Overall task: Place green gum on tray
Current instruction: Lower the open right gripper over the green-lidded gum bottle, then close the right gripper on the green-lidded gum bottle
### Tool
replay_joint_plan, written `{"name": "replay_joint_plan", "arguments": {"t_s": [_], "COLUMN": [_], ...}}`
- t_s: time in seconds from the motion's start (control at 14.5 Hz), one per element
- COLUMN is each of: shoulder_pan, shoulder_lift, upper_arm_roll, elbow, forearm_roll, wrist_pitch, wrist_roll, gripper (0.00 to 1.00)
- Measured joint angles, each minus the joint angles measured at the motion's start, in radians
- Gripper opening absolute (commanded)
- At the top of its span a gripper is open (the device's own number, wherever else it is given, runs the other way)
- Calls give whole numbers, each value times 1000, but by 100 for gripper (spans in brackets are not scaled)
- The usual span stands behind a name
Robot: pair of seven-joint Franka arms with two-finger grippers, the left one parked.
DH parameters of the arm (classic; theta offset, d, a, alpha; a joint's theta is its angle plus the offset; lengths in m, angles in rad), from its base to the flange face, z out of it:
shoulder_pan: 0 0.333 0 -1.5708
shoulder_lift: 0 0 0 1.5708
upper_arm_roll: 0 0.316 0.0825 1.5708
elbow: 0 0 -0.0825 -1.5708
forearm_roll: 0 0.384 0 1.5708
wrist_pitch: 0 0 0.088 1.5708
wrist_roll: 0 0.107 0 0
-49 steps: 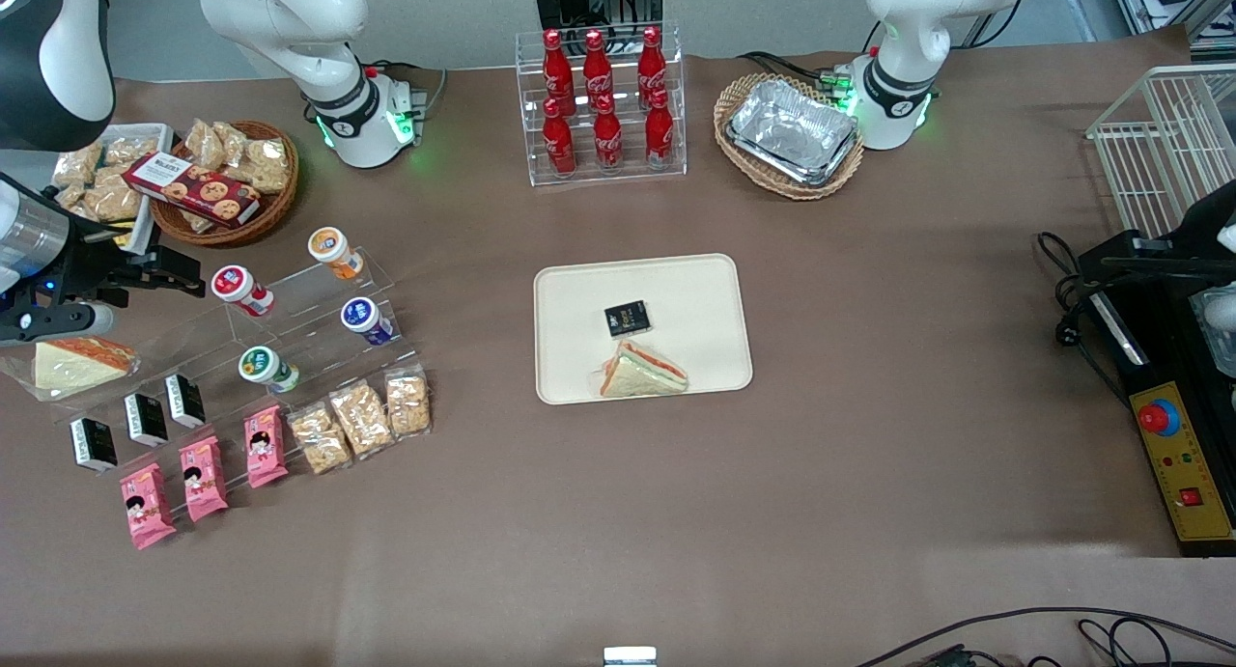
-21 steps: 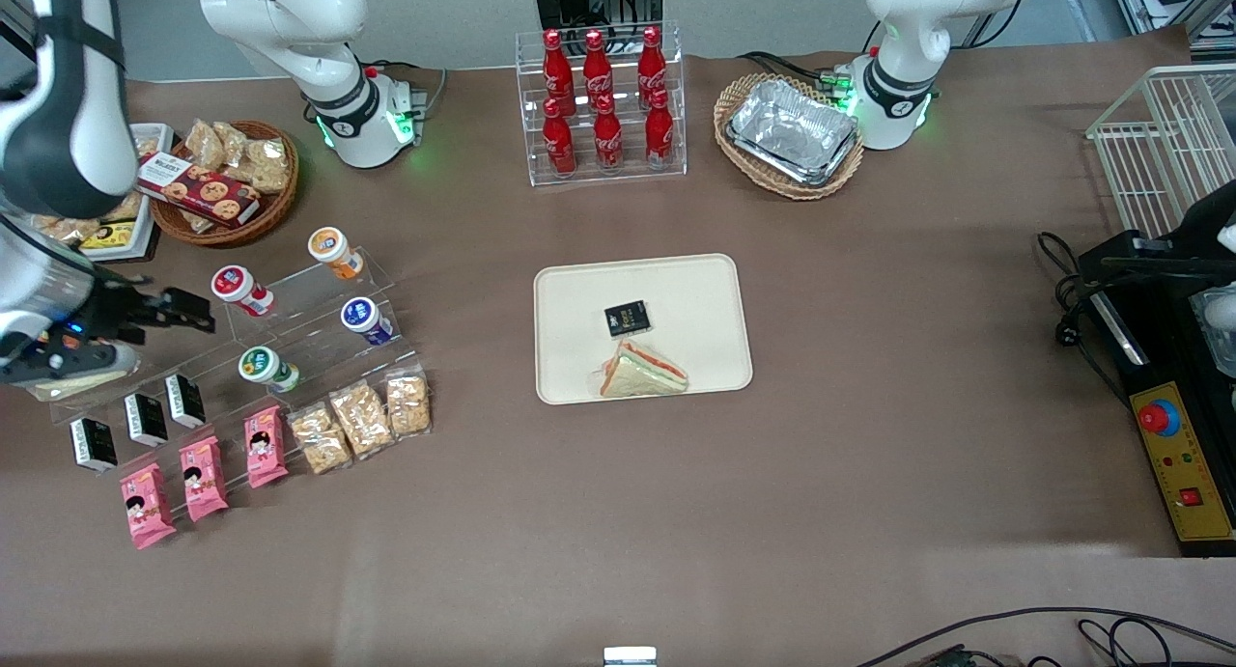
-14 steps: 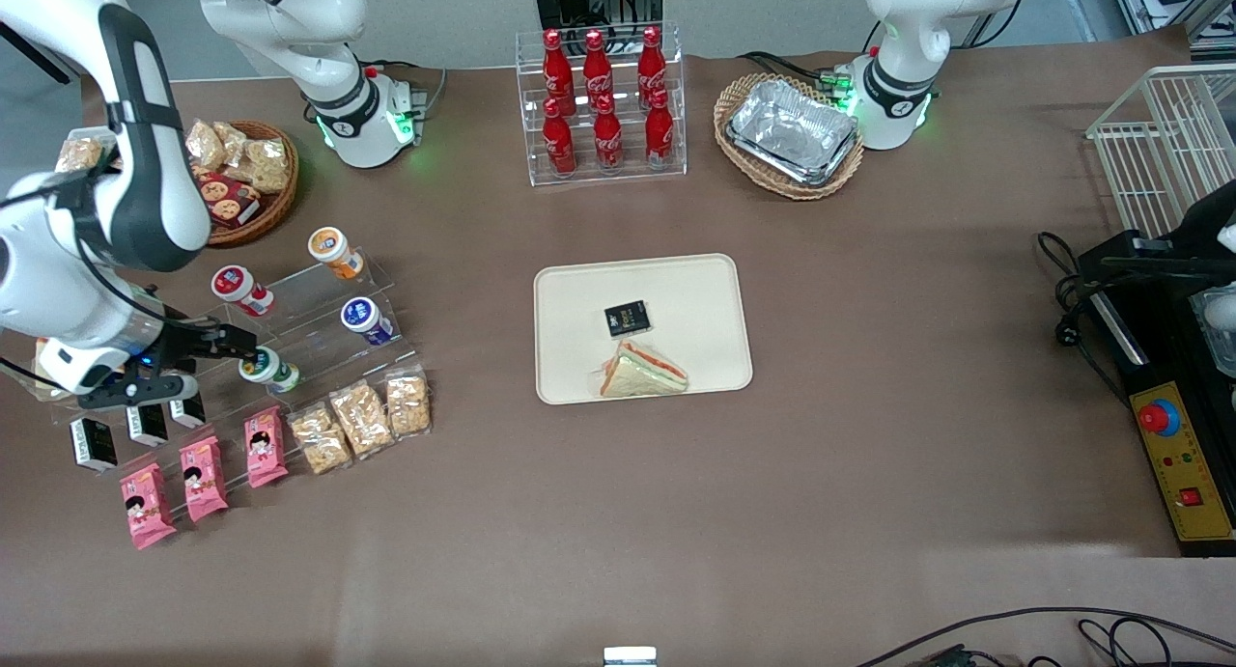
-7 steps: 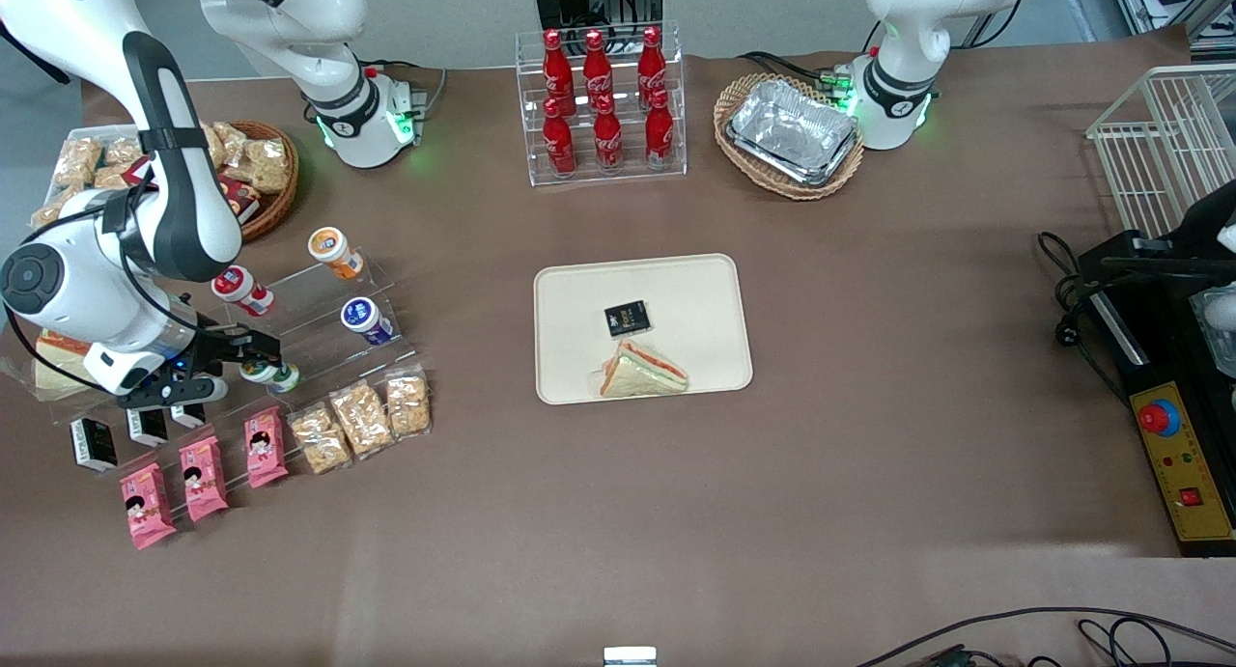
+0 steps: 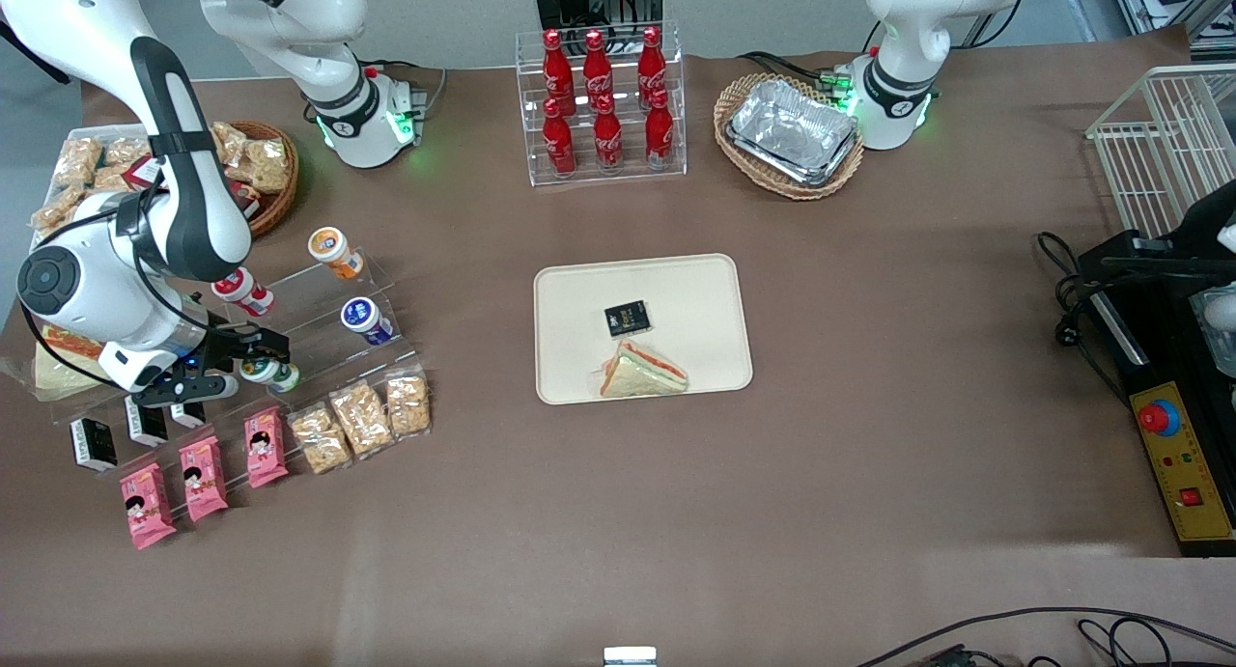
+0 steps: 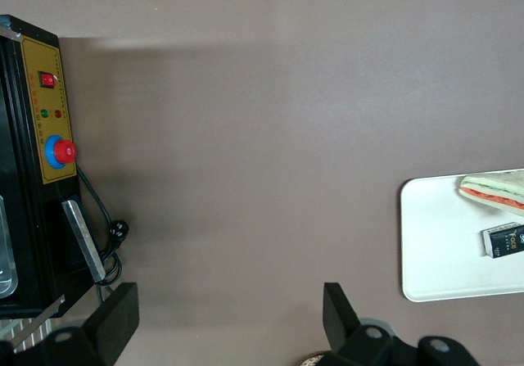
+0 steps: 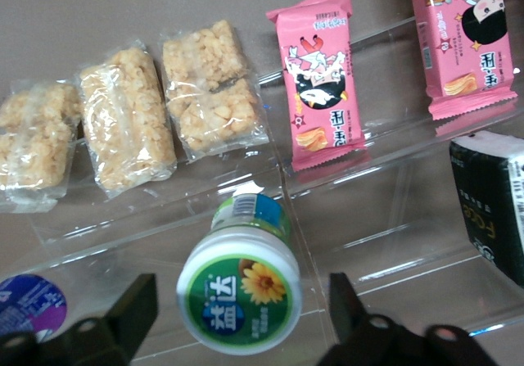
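Two dark fingers (image 7: 123,321) of the hand (image 7: 237,317) stand spread apart, one on each side of the green gum (image 7: 239,288) with clear gaps, touching neither side of it. In the front view the hand (image 5: 253,356) hangs right at the green gum (image 5: 273,374), which lies on the clear stepped shelf (image 5: 319,334) toward the working arm's end of the desk (image 5: 869,358). Rice snack packs (image 7: 131,128) and pink wafer packs (image 7: 321,75) lie near the bottle, closer to the front camera. A blue-lidded bottle (image 5: 365,319) sits on the same step. Well apart, mid-desk, the tray (image 5: 695,291) carries a sandwich (image 5: 641,370) and a small black packet (image 5: 627,318)
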Motion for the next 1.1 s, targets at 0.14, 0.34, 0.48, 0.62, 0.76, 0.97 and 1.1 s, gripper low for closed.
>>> {"name": "replay_joint_plan", "arguments": {"t_s": [0.14, 0.34, 0.48, 0.62, 0.76, 0.97, 1.1], "shoulder_pan": [9, 12, 12, 12, 12, 11, 11], "shoulder_lift": [0, 0, 0, 0, -1, -22, -65], "upper_arm_roll": [0, 0, 0, 0, 0, -3, -2], "elbow": [-11, -24, -24, -24, -23, -7, 18], "forearm_roll": [0, 0, 1, 1, 1, 1, 1], "wrist_pitch": [22, 40, 41, 43, 45, 39, -11], "wrist_roll": [0, 1, 1, -1, -18, -60, -80], "gripper": [42, 0, 0, 0, 0, 0, 0]}}
